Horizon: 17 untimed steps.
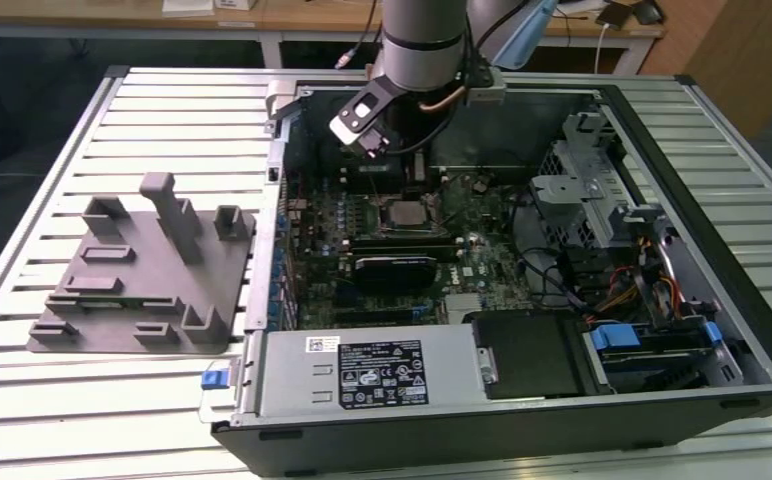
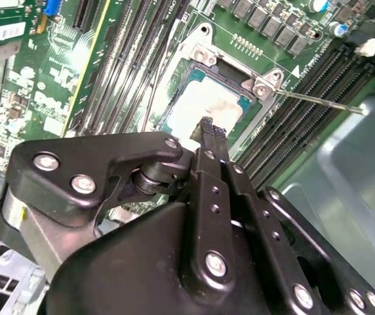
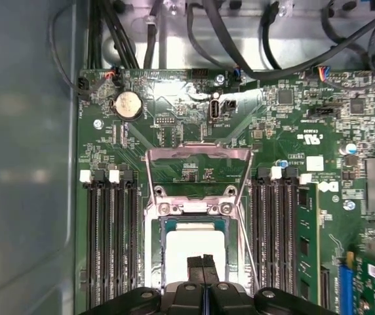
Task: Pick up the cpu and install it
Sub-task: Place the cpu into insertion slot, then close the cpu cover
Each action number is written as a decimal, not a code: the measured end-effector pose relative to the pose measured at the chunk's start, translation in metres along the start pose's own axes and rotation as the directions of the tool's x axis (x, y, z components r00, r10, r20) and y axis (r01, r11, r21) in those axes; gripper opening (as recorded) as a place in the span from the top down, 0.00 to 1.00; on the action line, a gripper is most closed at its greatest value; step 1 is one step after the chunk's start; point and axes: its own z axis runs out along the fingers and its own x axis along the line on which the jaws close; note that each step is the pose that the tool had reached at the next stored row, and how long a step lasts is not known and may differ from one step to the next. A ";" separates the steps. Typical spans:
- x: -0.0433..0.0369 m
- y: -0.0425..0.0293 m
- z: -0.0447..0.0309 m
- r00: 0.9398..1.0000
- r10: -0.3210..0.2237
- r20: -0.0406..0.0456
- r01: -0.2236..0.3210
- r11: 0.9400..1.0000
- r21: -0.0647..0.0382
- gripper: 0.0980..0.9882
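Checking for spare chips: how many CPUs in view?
1. The cpu lies in the open motherboard socket, right under the gripper tips. Others may be hidden.

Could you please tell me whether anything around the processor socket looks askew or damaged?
Nothing stands out. The cpu lies flat and square in its socket, no corner raised. The metal frame beside it stands swung open, and the shut gripper hangs over the cpu; contact cannot be told.
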 end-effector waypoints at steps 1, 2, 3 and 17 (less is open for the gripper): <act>0.0000 0.0001 -0.0018 1.000 0.000 0.000 0.000 1.000 0.000 0.99; 0.0000 0.0002 -0.0037 1.000 0.000 0.000 0.000 1.000 0.000 0.99; -0.0001 0.0003 -0.0057 1.000 0.000 0.000 0.000 1.000 -0.001 0.99; -0.0002 0.0005 -0.0115 1.000 0.000 0.000 0.000 1.000 -0.001 0.99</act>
